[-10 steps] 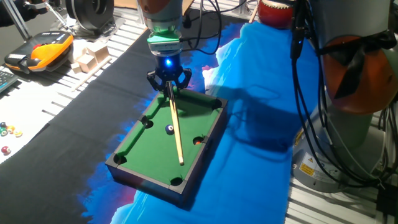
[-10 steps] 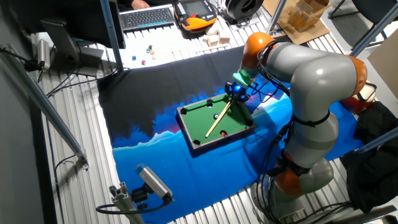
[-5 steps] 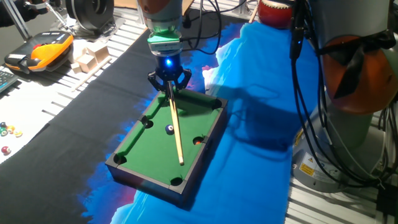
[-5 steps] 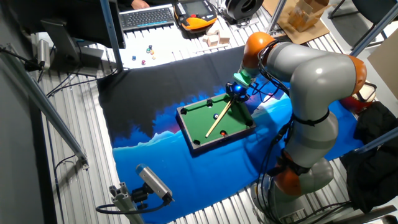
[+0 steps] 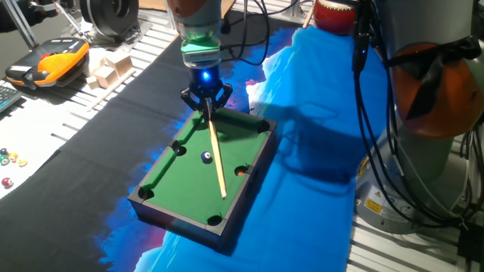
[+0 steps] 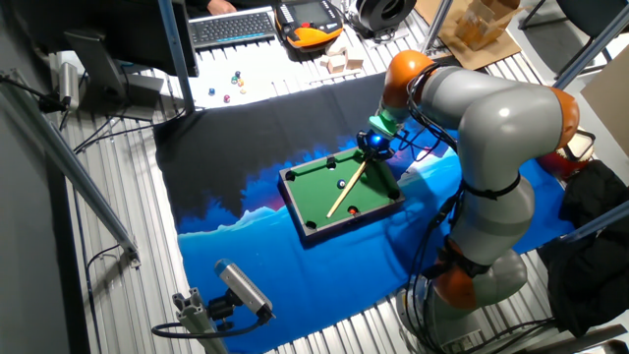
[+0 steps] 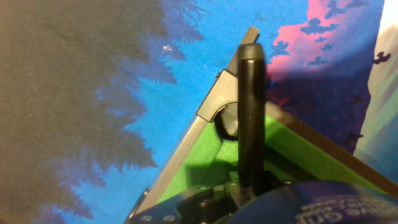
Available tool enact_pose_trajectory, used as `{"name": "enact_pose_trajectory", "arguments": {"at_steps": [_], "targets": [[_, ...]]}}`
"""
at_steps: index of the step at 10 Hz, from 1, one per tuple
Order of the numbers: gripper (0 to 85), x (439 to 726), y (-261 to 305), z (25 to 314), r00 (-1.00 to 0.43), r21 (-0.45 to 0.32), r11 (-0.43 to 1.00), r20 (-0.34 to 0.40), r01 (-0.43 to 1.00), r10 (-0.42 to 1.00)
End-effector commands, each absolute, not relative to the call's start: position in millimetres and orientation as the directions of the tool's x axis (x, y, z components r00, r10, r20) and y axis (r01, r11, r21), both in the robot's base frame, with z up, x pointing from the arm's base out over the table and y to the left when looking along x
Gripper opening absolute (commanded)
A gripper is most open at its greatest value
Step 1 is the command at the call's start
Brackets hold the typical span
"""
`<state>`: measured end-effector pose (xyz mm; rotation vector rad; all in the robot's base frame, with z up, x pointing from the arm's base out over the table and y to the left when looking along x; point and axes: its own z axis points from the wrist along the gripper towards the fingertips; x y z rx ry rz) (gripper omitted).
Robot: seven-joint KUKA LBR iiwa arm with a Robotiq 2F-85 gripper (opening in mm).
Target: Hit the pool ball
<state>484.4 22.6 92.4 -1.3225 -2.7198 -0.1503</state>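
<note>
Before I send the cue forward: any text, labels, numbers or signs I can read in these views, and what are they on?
None can be read.
Yellow warning stickers on the robot base: too small to read.
White spot on the pool ball: any number is too small to make out.
Keyboard keys: blurred.
Orange and black handheld device: no legible marking.
Hand view: a printed cloth pattern only, no words.
</note>
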Motion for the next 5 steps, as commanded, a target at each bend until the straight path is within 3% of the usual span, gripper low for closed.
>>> {"name": "enact_pose_trajectory", "arguments": {"at_steps": [1, 5], "targets": [[0.0, 484.4, 22.9, 92.8, -0.62, 0.049, 0.62, 0.148, 0.783, 0.771], [0.0, 487.0, 26.3, 102.3, -0.647, 0.038, 0.65, 0.153, 0.759, 0.747]]}}
